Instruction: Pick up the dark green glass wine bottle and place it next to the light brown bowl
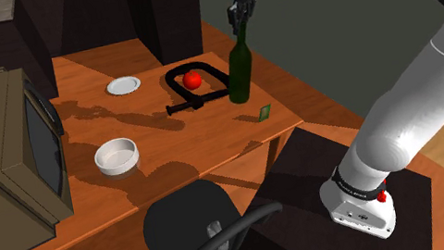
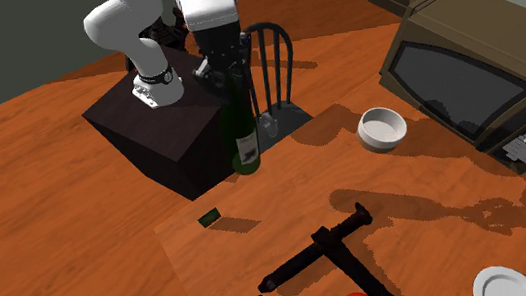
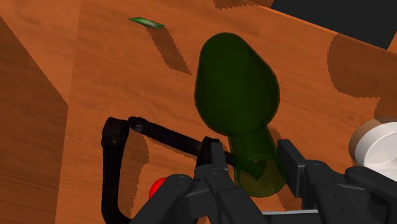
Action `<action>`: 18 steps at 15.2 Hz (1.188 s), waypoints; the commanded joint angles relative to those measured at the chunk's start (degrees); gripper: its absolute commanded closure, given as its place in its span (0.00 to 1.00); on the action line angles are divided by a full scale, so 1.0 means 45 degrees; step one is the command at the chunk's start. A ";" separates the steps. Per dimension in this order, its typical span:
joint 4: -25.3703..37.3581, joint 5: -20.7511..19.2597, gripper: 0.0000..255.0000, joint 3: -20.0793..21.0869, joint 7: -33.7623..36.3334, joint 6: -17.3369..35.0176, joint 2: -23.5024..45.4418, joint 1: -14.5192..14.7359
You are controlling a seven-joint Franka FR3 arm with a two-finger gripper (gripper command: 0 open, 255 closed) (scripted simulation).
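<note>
Dark green glass wine bottle (image 1: pixel 239 74) is held upright near a black clamp (image 1: pixel 191 92), above the wooden table (image 1: pixel 168 148). All-black gripper (image 3: pixel 252 160): jaws clasping its neck. Likely heavy, slick and breakable, so the body may swing. Pale round bowl (image 1: pixel 117 156) well apart.

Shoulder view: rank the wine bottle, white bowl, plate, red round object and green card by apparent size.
1. dark green wine bottle and white bowl: about alike, not ranked; the bowl sits nearer the camera
2. white plate
3. red round object
4. small green card
</note>
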 commanded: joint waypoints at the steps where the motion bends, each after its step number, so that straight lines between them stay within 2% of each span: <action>1: 0.0357 0.0008 1.00 -0.0001 -0.0023 -0.0351 0.0003 0.0000; 18: 0.3810 0.0133 1.00 -0.0001 -0.0156 -0.3340 0.0475 0.0021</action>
